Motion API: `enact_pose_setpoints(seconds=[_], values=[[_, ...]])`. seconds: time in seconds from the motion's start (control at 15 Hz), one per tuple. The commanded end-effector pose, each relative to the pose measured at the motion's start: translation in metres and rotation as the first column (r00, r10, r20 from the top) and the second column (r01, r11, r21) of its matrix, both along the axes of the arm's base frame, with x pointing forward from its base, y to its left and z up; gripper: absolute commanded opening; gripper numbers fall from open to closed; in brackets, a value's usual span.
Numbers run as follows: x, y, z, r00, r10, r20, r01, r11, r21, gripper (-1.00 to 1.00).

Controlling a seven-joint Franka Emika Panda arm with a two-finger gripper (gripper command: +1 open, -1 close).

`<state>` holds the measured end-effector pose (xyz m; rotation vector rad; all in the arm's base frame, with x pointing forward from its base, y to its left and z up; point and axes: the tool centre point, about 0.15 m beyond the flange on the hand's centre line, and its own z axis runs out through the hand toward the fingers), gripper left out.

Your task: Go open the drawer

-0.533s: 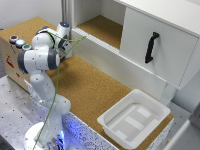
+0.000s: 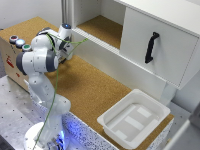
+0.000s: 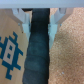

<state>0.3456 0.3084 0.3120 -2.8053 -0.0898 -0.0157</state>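
The drawer is in the cardboard box at the exterior view's left. It looks shut. My gripper hovers low over the cork table at the exterior view's left, beside the cardboard box. In the wrist view my gripper is part open, its fingers astride a dark strip between the printed cardboard and the cork.
An open cork-lined compartment lies to the left of the white cabinet door in the exterior view. A white plastic tray sits on the table's near right corner. Coloured buttons sit on top of the cardboard box.
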Motion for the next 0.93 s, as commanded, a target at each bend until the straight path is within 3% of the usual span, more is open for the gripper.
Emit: enact_pose_setpoints(seconds=[0.0, 0.87], values=[[-0.008, -0.048, -0.041, 1.0, 0.005, 0.003, -0.006, 0.99, 0.143, -1.0], [0.003, -0.114, -0.046, 1.0, -0.009, -0.025, 0.012, 0.993, 0.118, -1.0]])
